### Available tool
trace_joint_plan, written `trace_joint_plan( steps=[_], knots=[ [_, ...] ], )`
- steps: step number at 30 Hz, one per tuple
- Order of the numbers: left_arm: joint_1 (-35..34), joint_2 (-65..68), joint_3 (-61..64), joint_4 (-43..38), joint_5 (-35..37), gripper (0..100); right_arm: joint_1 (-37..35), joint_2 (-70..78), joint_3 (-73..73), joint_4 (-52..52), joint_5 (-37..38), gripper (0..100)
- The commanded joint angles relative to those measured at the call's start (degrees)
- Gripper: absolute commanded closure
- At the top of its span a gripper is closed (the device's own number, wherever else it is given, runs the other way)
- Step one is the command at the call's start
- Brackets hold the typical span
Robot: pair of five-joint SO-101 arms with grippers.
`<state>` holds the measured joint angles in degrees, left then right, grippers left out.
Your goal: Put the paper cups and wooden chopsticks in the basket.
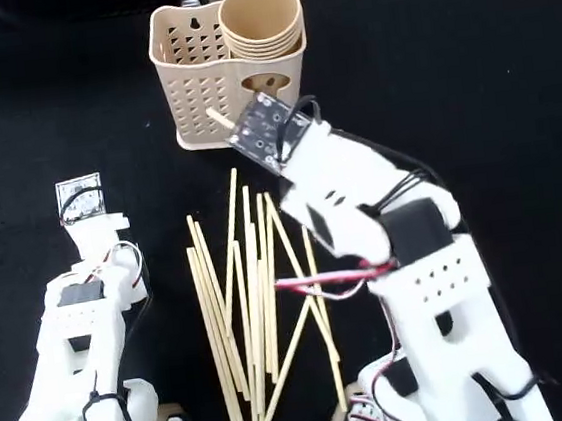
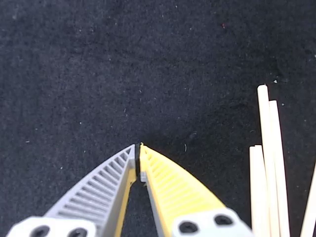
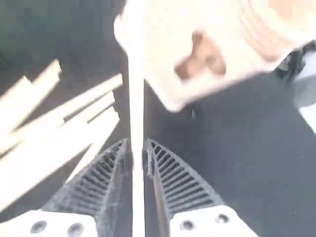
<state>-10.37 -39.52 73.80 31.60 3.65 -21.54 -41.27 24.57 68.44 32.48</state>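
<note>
Looking down from the high view, you have the basket (image 1: 178, 75) at the far side of the bench (image 1: 489, 88), with the paper cups (image 1: 261, 17) nested as one stack in one of its compartments. The loose chopsticks (image 1: 250, 294) lie fanned and crossed on the bench between the arms. The right arm (image 1: 360, 192) leans toward the basket's front wall, where the tip of the held chopstick (image 1: 219, 118) pokes out just beside it. The left arm (image 1: 82, 322) sits well apart from the basket. In the left wrist view, your left end effector (image 2: 138, 148) has its tips together on nothing, over bare bench, with a few pale, square-cut stick ends lying near it. In the right wrist view, your right end effector (image 3: 137, 148) is clamped on the held chopstick, which runs lengthwise between the jaws and past the tips toward the basket. Each stick is thin, straight, pale bare wood. Expect it to be very light and stiff, but smooth enough to slide along the jaws or swing if you bump the wall. Taking the crossed ones near mid-length, topmost first, looks safest. The cups would likely crush if squeezed, so pinch a rim lightly.
</note>
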Motion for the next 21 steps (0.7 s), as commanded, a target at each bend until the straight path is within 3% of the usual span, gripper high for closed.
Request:
trace_joint_plan(
  steps=[1,9,16,21],
  knots=[
    [-0.66,-1.49,-0.57,-0.97,-0.53,97,-5.27,-1.45,-7.60,-2.73,-5.63,98.6],
    [-0.48,-1.49,-0.48,-0.97,-0.53,97,-8.70,6.11,-16.84,-9.32,-9.49,98.7],
    [-0.66,-1.49,-0.31,-0.97,-0.53,97,-8.26,16.04,-24.84,-22.15,-23.03,98.7],
    [-0.57,-1.49,-0.31,-0.97,-0.53,97,-8.53,20.00,-25.19,-33.32,-26.64,98.7]
  ],
)
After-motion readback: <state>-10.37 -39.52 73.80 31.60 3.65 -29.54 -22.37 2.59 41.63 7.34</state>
